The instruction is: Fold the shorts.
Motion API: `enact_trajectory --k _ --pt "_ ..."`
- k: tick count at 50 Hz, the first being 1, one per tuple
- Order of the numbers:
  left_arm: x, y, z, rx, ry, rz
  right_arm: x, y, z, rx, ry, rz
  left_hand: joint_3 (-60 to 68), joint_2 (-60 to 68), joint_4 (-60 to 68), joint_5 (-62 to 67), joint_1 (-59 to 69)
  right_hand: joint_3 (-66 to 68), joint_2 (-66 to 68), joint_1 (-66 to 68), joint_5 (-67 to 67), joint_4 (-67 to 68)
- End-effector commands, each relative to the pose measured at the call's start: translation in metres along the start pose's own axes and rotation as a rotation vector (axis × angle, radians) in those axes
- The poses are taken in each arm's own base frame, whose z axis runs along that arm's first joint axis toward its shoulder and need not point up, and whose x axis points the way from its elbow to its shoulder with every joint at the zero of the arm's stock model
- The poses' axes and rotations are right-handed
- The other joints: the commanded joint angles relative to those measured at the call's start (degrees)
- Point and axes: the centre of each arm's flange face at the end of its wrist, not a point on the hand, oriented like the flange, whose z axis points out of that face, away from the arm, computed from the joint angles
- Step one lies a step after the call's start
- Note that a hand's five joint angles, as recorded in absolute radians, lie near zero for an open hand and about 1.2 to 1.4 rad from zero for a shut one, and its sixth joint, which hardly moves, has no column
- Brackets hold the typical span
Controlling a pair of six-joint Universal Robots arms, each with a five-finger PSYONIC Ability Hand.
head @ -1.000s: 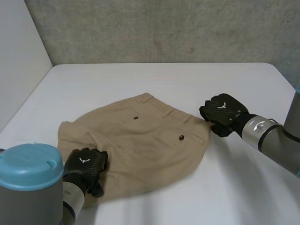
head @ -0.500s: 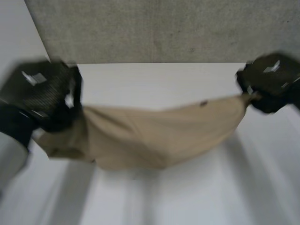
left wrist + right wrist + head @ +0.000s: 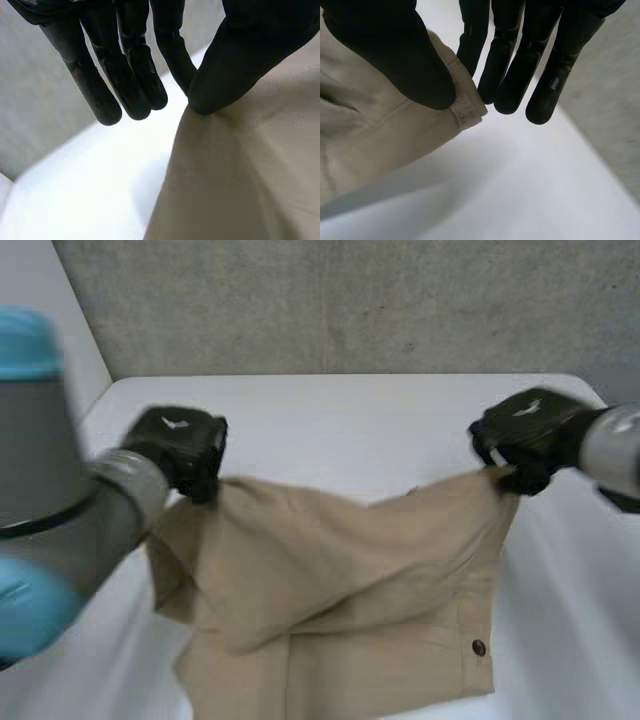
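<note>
The tan shorts [image 3: 340, 600] hang in the air above the white table [image 3: 350, 420], stretched between my two hands, with a dark button near their lower right. My left hand [image 3: 180, 452] is shut on their upper left corner; in the left wrist view its thumb [image 3: 235, 65] pinches the tan cloth [image 3: 250, 170] against a finger. My right hand [image 3: 525, 438] is shut on the upper right corner; in the right wrist view its thumb [image 3: 395, 55] presses the shorts' hemmed edge [image 3: 465, 110] against the fingers [image 3: 505, 65].
A grey concrete wall [image 3: 350, 300] stands behind the table. My left arm [image 3: 50, 520], grey with a light-blue cap, rises at the near left. The table's right edge runs just past my right hand.
Both hands have lifted the shorts off the table, where they lay flat a second ago. The left hand closed on the cloth and rose; the shorts now hang between the hands.
</note>
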Motion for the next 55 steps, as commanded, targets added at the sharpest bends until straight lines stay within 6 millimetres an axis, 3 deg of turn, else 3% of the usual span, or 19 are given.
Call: enact_trajectory --k 1,2,6,12,13,14,15,16,19,20,23,24,33,35,37,38,42,49,55 --pt "-0.007 0.023 0.083 -0.005 -0.058 -0.017 -0.02 0.01 0.068 -0.017 0.028 -0.029 11.97 11.44 11.53 14.29 15.78 12.47 13.06 26.44 12.75 11.75" --pt "-0.012 0.021 0.099 0.036 -0.085 -0.025 -0.014 0.005 0.094 0.053 0.121 -0.011 11.97 11.44 11.53 14.29 15.78 12.47 13.06 26.44 12.75 11.75" --pt "-0.038 0.01 0.155 0.227 -0.207 -0.005 0.006 -0.013 0.127 0.219 0.283 0.025 11.97 11.44 11.53 14.29 15.78 12.47 13.06 26.44 12.75 11.75" --pt "-0.048 -0.007 0.183 0.397 -0.304 0.06 0.022 -0.023 0.158 0.372 0.425 0.021 11.97 11.44 11.53 14.29 15.78 12.47 13.06 26.44 12.75 11.75" --pt "-0.048 -0.01 0.187 0.45 -0.317 0.067 0.019 -0.022 0.165 0.374 0.425 0.018 -11.99 -12.52 -12.43 -9.67 -8.18 -37.59 -37.0 -23.62 -37.32 -38.31" --pt "-0.047 -0.013 0.189 0.495 -0.329 0.065 0.019 -0.022 0.165 0.374 0.425 0.018 -57.03 -57.56 -57.46 -54.71 -53.21 -38.09 -37.5 -24.12 -37.82 -38.81" --pt "-0.046 -0.013 0.191 0.512 -0.332 0.065 0.017 -0.021 0.168 0.372 0.421 0.016 -58.03 -58.56 -58.47 -55.71 -54.22 -57.53 -56.94 -43.56 -57.25 -58.25" --pt "-0.044 -0.012 0.191 0.525 -0.334 0.067 0.011 -0.019 0.173 0.366 0.41 0.011 -53.51 -54.04 -53.95 -51.19 -49.69 -57.53 -56.94 -43.56 -57.25 -58.25" --pt "-0.04 -0.005 0.192 0.532 -0.334 0.068 0.0 -0.02 0.175 0.358 0.382 0.008 -58.03 -58.56 -58.47 -55.71 -54.22 -57.53 -56.94 -43.56 -57.25 -58.25" --pt "-0.039 0.005 0.191 0.546 -0.351 0.064 -0.009 -0.023 0.172 0.353 0.358 0.006 -58.03 -58.56 -58.47 -55.71 -54.22 -57.53 -56.94 -43.56 -57.25 -58.25" --pt "-0.038 0.005 0.19 0.553 -0.354 0.064 -0.014 -0.025 0.167 0.339 0.343 0.011 -58.03 -58.56 -58.47 -55.71 -54.22 -57.53 -56.94 -43.56 -57.25 -58.25" --pt "-0.038 0.0 0.179 0.564 -0.361 0.077 -0.014 -0.026 0.154 0.313 0.324 0.025 -58.03 -58.56 -58.47 -55.71 -54.22 -57.53 -56.94 -43.56 -57.25 -58.25" --pt "-0.042 0.002 0.139 0.477 -0.384 0.082 -0.023 -0.024 0.106 0.256 0.275 0.053 -58.03 -58.56 -58.47 -55.71 -54.22 -57.53 -56.94 -43.56 -57.25 -58.25" --pt "-0.041 0.012 0.107 0.38 -0.348 0.091 -0.029 -0.02 0.094 0.237 0.253 0.049 -58.03 -58.56 -58.47 -55.71 -54.22 -57.53 -56.94 -43.56 -57.25 -58.25" --pt "-0.041 0.013 0.1 0.359 -0.341 0.094 -0.031 -0.019 0.089 0.23 0.243 0.049 -58.03 -58.56 -58.47 -55.71 -54.22 -57.53 -56.94 -43.56 -57.25 -58.25" --pt "-0.037 0.02 0.077 0.289 -0.306 0.103 -0.037 -0.013 0.082 0.207 0.216 0.051 -58.03 -58.56 -58.47 -55.71 -54.22 -57.53 -56.94 -43.56 -57.25 -58.25" --pt "-0.021 0.029 0.042 0.209 -0.227 0.116 -0.057 0.005 0.064 0.132 0.114 0.068 -57.99 -58.52 -58.43 -55.67 -54.17 -57.53 -56.94 -43.56 -57.25 -58.25" --pt "0.007 0.05 0.007 0.122 -0.11 0.055 -0.086 0.033 0.058 0.057 -0.018 0.152 -55.63 -56.16 -56.07 -53.31 -51.82 -38.64 -38.05 -24.67 -38.37 -39.36" --pt "0.024 0.058 -0.001 0.106 -0.051 0.025 -0.094 0.047 0.068 0.061 -0.057 0.193 -54.29 -54.81 -54.72 -51.96 -50.47 -35.07 -34.48 -21.1 -34.8 -35.79"
